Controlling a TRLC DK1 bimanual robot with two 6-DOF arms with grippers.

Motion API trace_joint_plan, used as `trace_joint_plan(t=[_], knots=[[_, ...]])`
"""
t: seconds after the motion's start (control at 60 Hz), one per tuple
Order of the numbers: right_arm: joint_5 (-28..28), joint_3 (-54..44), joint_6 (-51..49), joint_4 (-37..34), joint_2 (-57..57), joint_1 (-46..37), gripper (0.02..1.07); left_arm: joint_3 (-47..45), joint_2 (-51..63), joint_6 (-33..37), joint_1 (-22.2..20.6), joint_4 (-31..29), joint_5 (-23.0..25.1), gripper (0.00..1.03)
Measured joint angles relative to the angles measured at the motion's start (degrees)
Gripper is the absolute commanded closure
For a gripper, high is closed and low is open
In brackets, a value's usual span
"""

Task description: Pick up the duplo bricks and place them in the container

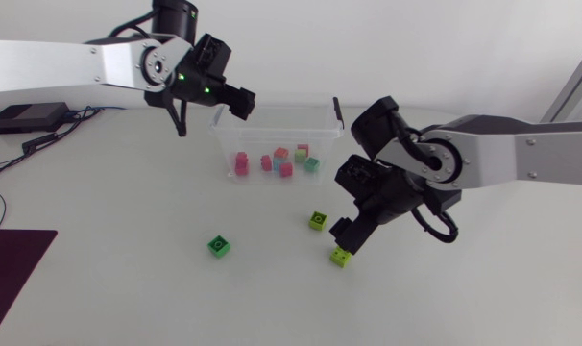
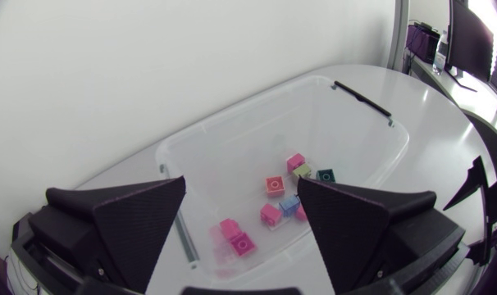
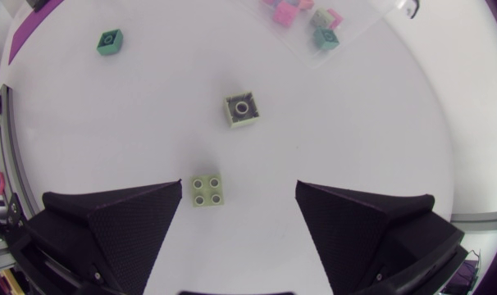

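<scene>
- Table [image 1: 128,288]: white. One clear container [image 1: 272,117] at the rear holds mixed bricks [image 1: 286,169].
- Three loose on the table: bright green brick [image 1: 219,247], olive brick [image 1: 317,220], lime brick [image 1: 341,257].
- My left gripper [image 2: 242,197], over the container, and my right gripper [image 3: 240,192], over the lime brick, are both spread wide and empty.

Clear container [image 1: 272,125] holding a cluster of small bricks [image 1: 283,160]; three more loose on the table [image 1: 128,279].
Container: see-through plastic tub, upright, no lid, black clip on one short end. Cluster on its floor is a loose mix of pink, red, pale green and teal. Outside, in front of the tub: olive brick [image 1: 317,220], hollow underside up, nearest to it; lime brick [image 1: 341,257], four studs up, near the olive one and farther from the tub; bright green brick [image 1: 219,247], well apart from both.
</scene>
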Motion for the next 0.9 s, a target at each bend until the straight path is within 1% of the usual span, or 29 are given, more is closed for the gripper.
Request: trace_joint_plan(t=[0.117,0.3,0.367,0.483,0.5,0.533,0.567,0.7,0.733,0.75,0.767,0.783,0.8,0.9], knots=[[-1.09,0.00,-2.25,0.46,3.39,-0.07,0.07,-4.42,-6.91,1.60,0.68,-1.60,-0.22,0.05],[-3.37,0.00,-5.81,1.31,7.87,-0.17,0.07,-12.85,-16.65,4.90,0.92,-6.56,-0.39,0.05],[-4.09,0.00,-6.75,1.36,9.31,-0.39,0.13,-16.65,-19.98,6.40,1.62,-9.35,-0.46,0.05],[-4.39,0.00,-7.45,1.53,10.99,-0.44,0.15,-22.08,-24.13,8.61,2.01,-11.74,-0.61,0.05],[-4.46,0.00,-7.56,1.77,11.43,-0.44,0.19,-23.41,-25.03,9.05,2.01,-12.22,-0.63,0.05],[-4.46,0.00,-7.61,2.08,11.93,-0.44,0.22,-24.74,-25.81,9.40,2.01,-12.85,-0.63,0.05],[-4.48,0.00,-7.76,2.51,12.28,-0.44,0.22,-25.88,-26.43,9.92,2.01,-13.16,-0.61,0.05],[-5.14,-0.26,-7.78,4.00,13.81,-0.44,0.40,-31.50,-27.61,11.78,1.25,-14.10,-0.63,0.05],[-5.35,-0.31,-7.78,4.24,14.10,-0.44,0.54,-32.79,-27.61,12.07,0.92,-14.14,-0.66,0.06],[-5.68,-0.33,-7.78,4.39,14.27,-0.44,0.67,-33.42,-27.58,12.31,0.68,-14.14,-0.70,0.06],[-5.95,-0.35,-7.78,4.44,14.47,-0.44,0.72,-34.01,-27.56,12.50,0.48,-14.16,-0.90,0.06],[-6.21,-0.42,-7.78,4.68,14.58,-0.46,0.82,-34.42,-27.54,12.76,0.33,-14.16,-0.92,0.06],[-6.91,-0.68,-7.78,5.40,14.67,-0.57,0.84,-35.32,-27.43,13.20,-0.07,-14.21,-0.94,0.06],[-8.76,-0.92,-7.78,5.68,14.62,-1.29,0.85,-36.79,-26.32,14.23,-1.22,-14.27,-1.07,0.06]])
